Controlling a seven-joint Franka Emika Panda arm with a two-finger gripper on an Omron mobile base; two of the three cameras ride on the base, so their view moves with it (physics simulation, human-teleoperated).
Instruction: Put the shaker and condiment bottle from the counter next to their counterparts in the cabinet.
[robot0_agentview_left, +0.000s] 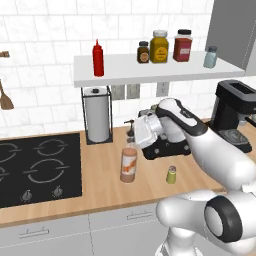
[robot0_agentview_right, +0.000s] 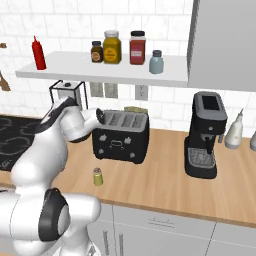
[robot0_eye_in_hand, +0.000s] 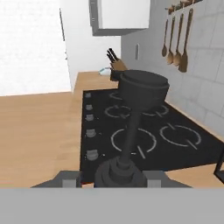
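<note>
The small yellow-green shaker stands nearest the front edge of the wooden counter, untouched and well apart from the arm's work. A little farther back stands the condiment bottle, upright, with the gripper level with its narrow neck. In the hand view the black pour spout and its stem rise right between the finger tips, so the jaws look to be drawn in around the neck, though the pictures do not show whether the pads are actually pressing it; I cannot tell if the grip is made. The step in hand seems to be securing the bottle for the lift. To do it well, the fingers should seat on the neck below the flared spout so the bottle cannot slip down, then lift straight up before any sideways swing, since a tall bottle held high will want to pendulum. Behind stand the paper towel holder and toaster, both to be cleared. Farthest up, on the white shelf, the red squeeze bottle marks the spot, and the pale blue shaker marks the other.
</note>
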